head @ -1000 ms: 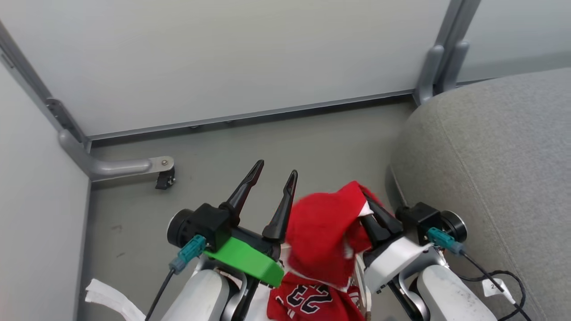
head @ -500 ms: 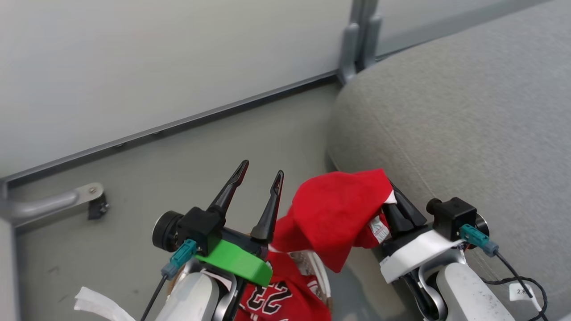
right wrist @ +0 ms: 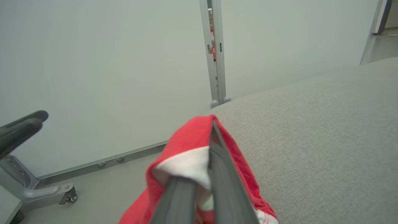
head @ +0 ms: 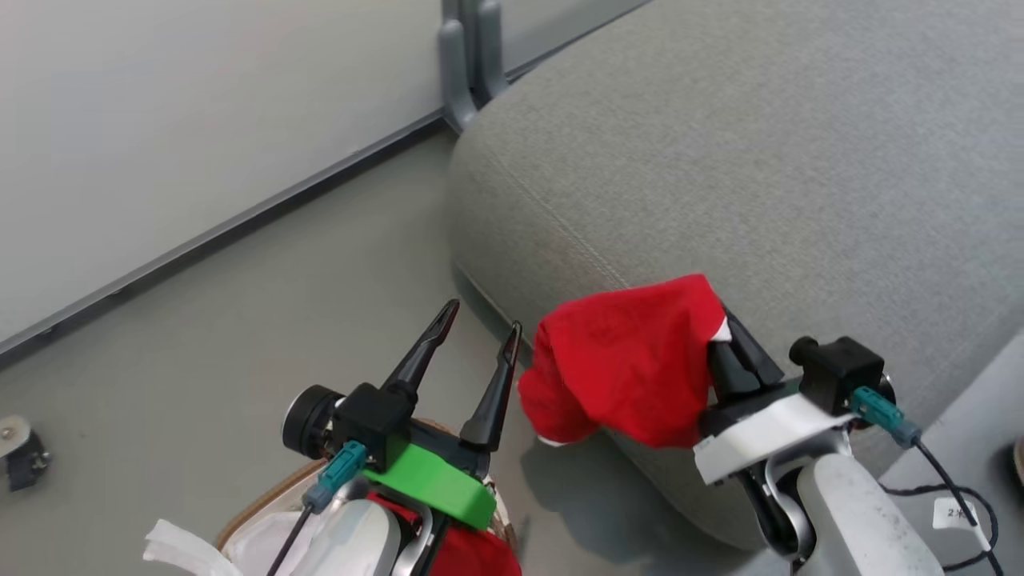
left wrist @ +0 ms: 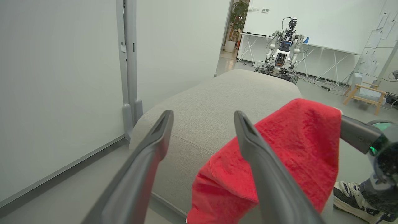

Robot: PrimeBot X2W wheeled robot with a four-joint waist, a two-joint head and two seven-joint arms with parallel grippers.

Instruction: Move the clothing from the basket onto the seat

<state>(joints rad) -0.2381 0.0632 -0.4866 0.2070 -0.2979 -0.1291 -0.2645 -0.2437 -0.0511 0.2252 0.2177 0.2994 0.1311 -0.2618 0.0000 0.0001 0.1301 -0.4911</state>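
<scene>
A red garment (head: 632,360) of the clothing hangs from my right gripper (head: 724,324), which is shut on it at the rounded front edge of the grey seat (head: 720,160). In the right wrist view the shut gripper (right wrist: 213,126) pinches the garment's red cloth and white trim (right wrist: 186,137) beside the seat (right wrist: 311,124). My left gripper (head: 484,318) is open and holds nothing, just left of the garment. Below it is the basket's brown rim (head: 256,496), with more red clothing (head: 472,556) inside. In the left wrist view the open gripper (left wrist: 202,116) points at the seat (left wrist: 217,99) and the garment (left wrist: 295,149).
White partition walls (head: 200,104) and a grey post (head: 464,64) stand behind the floor and seat. A wheeled partition foot (right wrist: 46,191) is at the left. Beyond the seat are another robot (left wrist: 281,53), a wooden stool (left wrist: 363,93) and a person's shoe (left wrist: 348,196). A white liner (head: 264,536) lies in the basket.
The head camera has swung right, so the seat takes up much more of the picture. The right gripper with the red garment has come over the seat's edge. The left gripper stays open.
</scene>
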